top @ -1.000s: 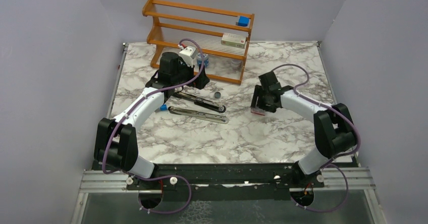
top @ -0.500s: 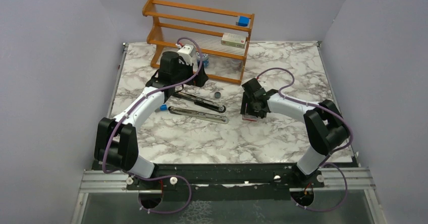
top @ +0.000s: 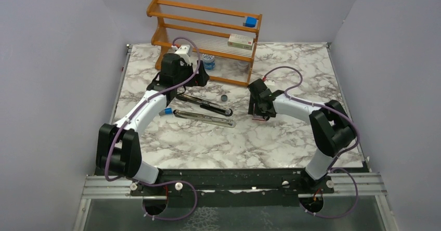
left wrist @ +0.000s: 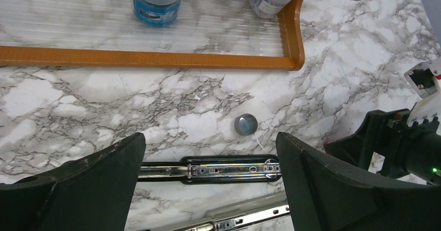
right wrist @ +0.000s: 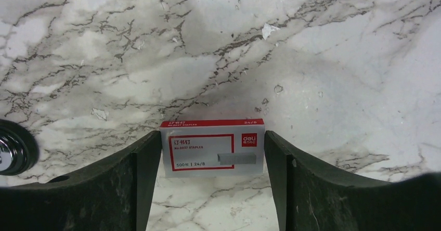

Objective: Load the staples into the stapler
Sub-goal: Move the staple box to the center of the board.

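Top external view: the stapler (top: 205, 117) lies opened out on the surface (top: 291, 75) as two long bars, one black and one silver. Both run left to right, their right ends pointing at the right tool (top: 258, 115). That tool hangs just off the stapler's right end and is letting go of a small red-and-white box (top: 257, 119). The left tool (top: 202, 78) stands on the far side of the stapler, over its middle. Left wrist view: the left tool (left wrist: 210, 142) is spread wide and grips nothing. The stapler (left wrist: 208, 169) runs from one finger toward the other, so its long axis follows the tool's opening and does not cross it. A small grey disc (left wrist: 245, 124) sits just beyond the stapler's black bar. Right wrist view: the right tool (right wrist: 212, 189) is at both short ends of the box (right wrist: 212, 148), letting it go. No loose staples show in any view, and they are judged to be inside the box. Judgement: the right arm is nearer the staples, the left arm nearer the stapler. The coming move turns on leaving the box on the surface to the right of the stapler.
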`<control>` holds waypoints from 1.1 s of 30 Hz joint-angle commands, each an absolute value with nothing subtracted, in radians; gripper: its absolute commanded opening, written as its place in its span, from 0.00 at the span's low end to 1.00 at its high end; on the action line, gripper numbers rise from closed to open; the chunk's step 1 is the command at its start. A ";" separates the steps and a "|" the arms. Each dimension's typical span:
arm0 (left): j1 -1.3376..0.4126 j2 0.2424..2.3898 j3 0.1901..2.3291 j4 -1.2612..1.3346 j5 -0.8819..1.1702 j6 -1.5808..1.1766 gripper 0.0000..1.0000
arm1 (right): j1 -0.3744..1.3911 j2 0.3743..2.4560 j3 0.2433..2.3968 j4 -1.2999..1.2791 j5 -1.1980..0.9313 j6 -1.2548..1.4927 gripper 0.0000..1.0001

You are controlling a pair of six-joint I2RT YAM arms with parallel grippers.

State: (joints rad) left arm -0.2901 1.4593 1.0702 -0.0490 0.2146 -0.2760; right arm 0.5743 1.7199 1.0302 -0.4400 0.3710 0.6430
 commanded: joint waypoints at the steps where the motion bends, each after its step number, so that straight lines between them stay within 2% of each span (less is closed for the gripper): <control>1: -0.281 1.506 1.158 -0.138 0.274 -0.256 0.99 | 0.550 1.773 1.077 -0.401 0.376 0.640 0.75; 5: -0.281 1.538 1.199 -0.164 0.304 -0.267 0.99 | 0.538 1.777 1.099 -0.409 0.355 0.643 0.77; 10: -0.304 1.573 1.214 -0.136 0.386 -0.314 0.98 | 0.440 1.658 1.011 -0.352 0.252 0.595 0.79; 15: -0.393 1.648 1.282 -0.158 0.409 -0.335 0.92 | 0.294 1.459 0.849 -0.189 0.008 0.504 0.78; 22: -0.516 1.777 1.345 -0.145 0.441 -0.408 0.81 | 0.210 1.349 0.712 -0.024 -0.218 0.373 0.79; 27: -0.517 1.828 1.387 -0.133 0.466 -0.429 0.79 | 0.210 1.222 0.621 0.245 -0.197 0.318 0.80; 33: -0.514 1.863 1.453 -0.178 0.453 -0.365 0.79 | 0.210 1.206 0.561 0.497 -0.171 0.105 0.79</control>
